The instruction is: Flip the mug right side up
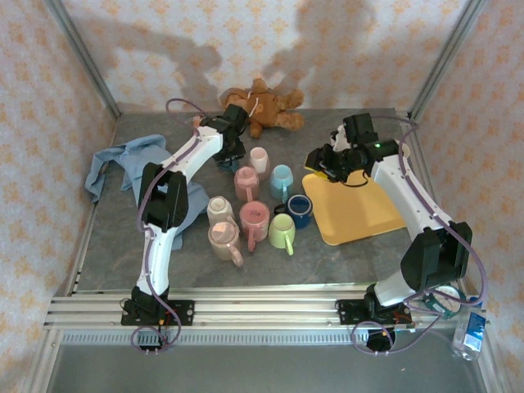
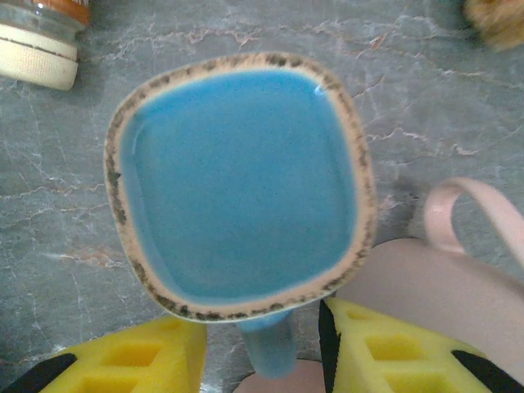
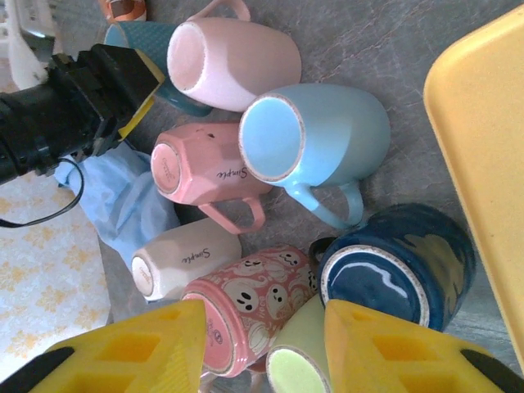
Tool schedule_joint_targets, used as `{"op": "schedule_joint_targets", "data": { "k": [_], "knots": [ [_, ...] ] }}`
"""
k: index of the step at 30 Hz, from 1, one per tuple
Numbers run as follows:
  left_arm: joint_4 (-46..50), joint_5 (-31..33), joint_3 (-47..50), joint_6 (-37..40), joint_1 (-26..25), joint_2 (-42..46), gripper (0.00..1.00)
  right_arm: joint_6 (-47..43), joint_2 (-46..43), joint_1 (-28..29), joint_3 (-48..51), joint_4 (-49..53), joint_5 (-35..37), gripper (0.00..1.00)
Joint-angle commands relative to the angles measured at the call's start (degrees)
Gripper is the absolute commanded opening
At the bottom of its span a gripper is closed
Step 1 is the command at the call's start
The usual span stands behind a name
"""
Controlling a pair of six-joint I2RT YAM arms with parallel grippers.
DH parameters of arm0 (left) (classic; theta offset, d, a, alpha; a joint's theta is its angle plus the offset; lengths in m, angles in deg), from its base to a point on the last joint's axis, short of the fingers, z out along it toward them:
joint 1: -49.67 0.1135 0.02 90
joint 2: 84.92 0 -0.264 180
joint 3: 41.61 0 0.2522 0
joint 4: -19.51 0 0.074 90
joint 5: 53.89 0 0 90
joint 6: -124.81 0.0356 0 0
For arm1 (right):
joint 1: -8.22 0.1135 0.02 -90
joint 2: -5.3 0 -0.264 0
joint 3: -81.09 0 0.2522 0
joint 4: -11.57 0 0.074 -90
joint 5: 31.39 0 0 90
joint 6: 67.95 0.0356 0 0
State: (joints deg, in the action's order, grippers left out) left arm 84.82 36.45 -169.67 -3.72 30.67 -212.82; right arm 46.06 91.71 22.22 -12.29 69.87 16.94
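Yellow-fingered left gripper (image 2: 262, 327) sits open at the bottom of its wrist view, one finger each side of the teal mug's (image 2: 241, 184) handle (image 2: 266, 352); small gaps show, so no grip yet. Mug fills frame centre, flat blue face with speckled ring up; reads as its base, so inverted. Handle is probably the target because the body looks too wide for the jaws. Pink mug (image 2: 434, 286) crowds lower right, just beside; little swing room there. Right gripper (image 3: 266, 336) part shut, empty, at the yellow tray's (image 1: 360, 209) upper-left corner in the top view; likely parked clear.
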Motion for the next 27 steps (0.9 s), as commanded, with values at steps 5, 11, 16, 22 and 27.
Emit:
{"op": "schedule_joint_targets", "data": {
  "k": [5, 11, 16, 22, 27],
  "knots": [
    [3.88, 3.45, -3.44, 0.39, 0.46, -1.78, 0.37, -0.43, 0.15, 0.24, -0.11, -0.98, -1.92, 0.42],
    [5.44, 3.7, -5.95, 0.3, 0.49, -4.05, 0.37, -1.46, 0.06, 0.19, -0.1, -0.41, -1.87, 0.42],
    [6.59, 4.11, -7.38, 0.38, 0.47, -5.47, 0.36, -2.12, -0.01, 0.23, 0.03, -0.07, -1.87, 0.42],
    [7.48, 4.94, -8.28, 0.73, 0.56, -6.13, 0.31, -2.49, -0.51, 0.24, 0.68, -0.06, -2.01, 0.42],
    [7.77, 5.23, -8.39, 1.06, 0.63, -6.14, 0.29, -3.09, -0.83, 0.19, 0.32, 0.5, -1.95, 0.42]
  ]
}}
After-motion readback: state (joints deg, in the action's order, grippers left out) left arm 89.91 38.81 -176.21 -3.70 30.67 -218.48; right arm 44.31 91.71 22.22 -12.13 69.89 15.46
